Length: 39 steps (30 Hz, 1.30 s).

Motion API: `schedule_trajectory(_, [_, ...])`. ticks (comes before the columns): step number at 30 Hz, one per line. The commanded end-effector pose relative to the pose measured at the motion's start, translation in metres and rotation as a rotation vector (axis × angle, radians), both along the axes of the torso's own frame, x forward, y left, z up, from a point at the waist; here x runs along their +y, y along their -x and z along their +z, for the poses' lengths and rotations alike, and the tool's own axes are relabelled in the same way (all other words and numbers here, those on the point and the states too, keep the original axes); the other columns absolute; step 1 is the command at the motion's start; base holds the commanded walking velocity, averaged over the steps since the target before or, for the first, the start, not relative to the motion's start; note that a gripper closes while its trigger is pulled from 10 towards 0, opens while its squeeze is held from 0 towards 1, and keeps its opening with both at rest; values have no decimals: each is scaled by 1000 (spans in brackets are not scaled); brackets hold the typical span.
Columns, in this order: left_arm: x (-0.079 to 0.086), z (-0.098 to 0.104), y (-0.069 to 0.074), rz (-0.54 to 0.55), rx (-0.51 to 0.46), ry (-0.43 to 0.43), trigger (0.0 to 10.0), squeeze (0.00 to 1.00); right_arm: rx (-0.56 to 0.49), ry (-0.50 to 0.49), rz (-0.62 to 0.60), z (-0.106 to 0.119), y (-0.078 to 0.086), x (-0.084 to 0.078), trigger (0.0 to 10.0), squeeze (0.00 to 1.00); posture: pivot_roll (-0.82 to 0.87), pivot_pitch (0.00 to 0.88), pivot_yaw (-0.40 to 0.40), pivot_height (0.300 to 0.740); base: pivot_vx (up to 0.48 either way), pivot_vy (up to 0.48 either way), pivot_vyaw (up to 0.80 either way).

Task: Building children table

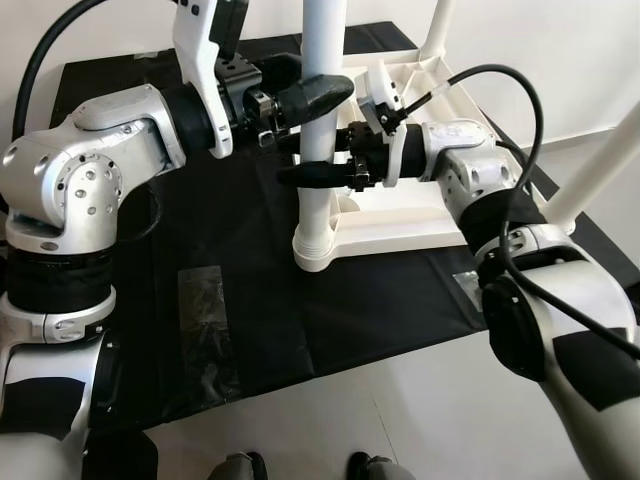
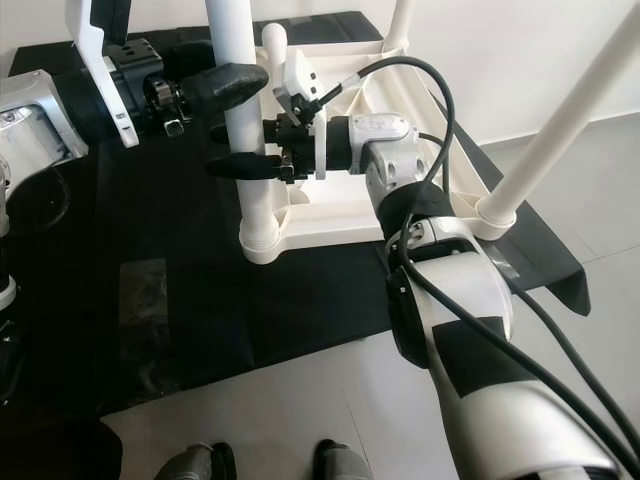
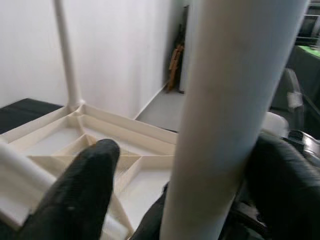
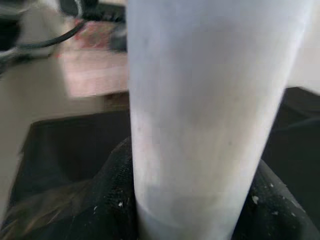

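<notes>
Two shoes (image 1: 300, 467) stood nearest, at the edge of a black cloth (image 1: 380, 300). On it lay a white tabletop (image 1: 400, 215) upside down. Its near leg (image 1: 320, 140) stood upright in the corner socket; the right gripper (image 1: 312, 165) clasped it low, the left gripper (image 1: 305, 110) was open around it just above.

White wall (image 1: 560, 50) across the top of frame. Light grey tile floor (image 1: 400, 420) at bottom and right. Black mat (image 1: 250, 300) covers centre and left, evenly lit.
</notes>
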State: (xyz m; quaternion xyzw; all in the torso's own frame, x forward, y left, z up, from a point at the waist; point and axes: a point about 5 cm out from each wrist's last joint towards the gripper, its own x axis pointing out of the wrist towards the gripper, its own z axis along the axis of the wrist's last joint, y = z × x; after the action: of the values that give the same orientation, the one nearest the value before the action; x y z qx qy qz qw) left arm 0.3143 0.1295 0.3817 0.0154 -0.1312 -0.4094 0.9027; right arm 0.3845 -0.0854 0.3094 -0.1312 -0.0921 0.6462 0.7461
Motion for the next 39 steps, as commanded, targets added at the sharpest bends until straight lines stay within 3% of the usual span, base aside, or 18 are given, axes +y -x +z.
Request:
schedule_trajectory(1, [3, 1, -4, 31, 20, 24, 10000, 525, 7, -22, -90, -7, -4, -2, 0, 0, -63, 194, -34, 740, 0, 0, 0])
schedule_trajectory(2, [5, 2, -3, 32, 19, 27, 10000, 0, 40, -27, -126, -16, -4, 2, 0, 0, -63, 192, -47, 740, 0, 0, 0])
schedule_trajectory(5, [7, 3, -3, 36, 15, 28, 10000, 0, 76, -24, -161, -28, -3, 7, 0, 0, -63, 192, -47, 740, 0, 0, 0])
schedule_trajectory(6, [9, 3, -3, 41, 16, 33, 10000, 0, 200, -119, -417, -72, 6, 35, 0, 0, -75, 183, -51, 740, 0, 0, 0])
schedule_trajectory(7, [10, 3, -3, 44, 17, 35, 10000, 0, 294, -189, -646, -99, 19, 44, 0, 0, -75, 183, -51, 740, 0, 0, 0])
schedule_trajectory(8, [10, 2, -5, 54, 22, 37, 10000, 0, 333, -196, -771, -122, 39, 55, 0, 0, -73, 188, -40, 740, 0, 0, 0])
schedule_trajectory(9, [9, -1, -6, 51, 29, 35, 10000, 0, 346, -210, -828, -129, 49, 66, 0, 0, -81, 173, -32, 740, 0, 0, 0])
schedule_trajectory(13, [6, -2, -7, 39, 33, 32, 10000, 0, 315, -214, -809, -126, 50, 74, 0, 0, -85, 172, -28, 740, 0, 0, 0])
schedule_trajectory(15, [-3, -3, -8, 17, 35, 30, 10000, 0, 274, -230, -790, -115, 44, 83, 0, 0, -95, 162, -29, 740, 0, 0, 0])
schedule_trajectory(22, [-10, 0, -10, 6, 30, 40, 10000, 0, 240, -246, -790, -105, 36, 86, 0, 0, -98, 156, -29, 740, 0, 0, 0])
schedule_trajectory(30, [-11, 2, -11, -4, 45, 40, 10000, 0, 254, -231, -877, -99, 57, 90, 0, 0, -94, 155, -23, 740, 0, 0, 0])
schedule_trajectory(31, [-11, 2, -11, -4, 44, 42, 5451, 0, 252, -233, -879, -99, 57, 90, 0, 0, -94, 156, -21, 740, 0, 0, 0])
schedule_trajectory(33, [-12, 3, -12, -4, 43, 43, 5451, 0, 251, -235, -880, -99, 57, 91, 0, 0, -94, 156, -21, 740, 0, 0, 0])
schedule_trajectory(34, [-12, 3, -13, 1, 48, 40, 0, 0, 242, -238, -877, -97, 55, 91, 0, 0, -95, 156, -20, 740, 0, 0, 0])
schedule_trajectory(38, [-12, 3, -16, 11, 59, 35, 0, 0, 224, -235, -875, -94, 51, 91, 0, 0, -100, 155, -18, 740, 0, 0, 0])
schedule_trajectory(39, [-11, 3, -17, 14, 62, 36, 0, 0, 219, -229, -876, -94, 51, 90, 549, 0, -99, 157, -20, 740, 0, 0, 0])
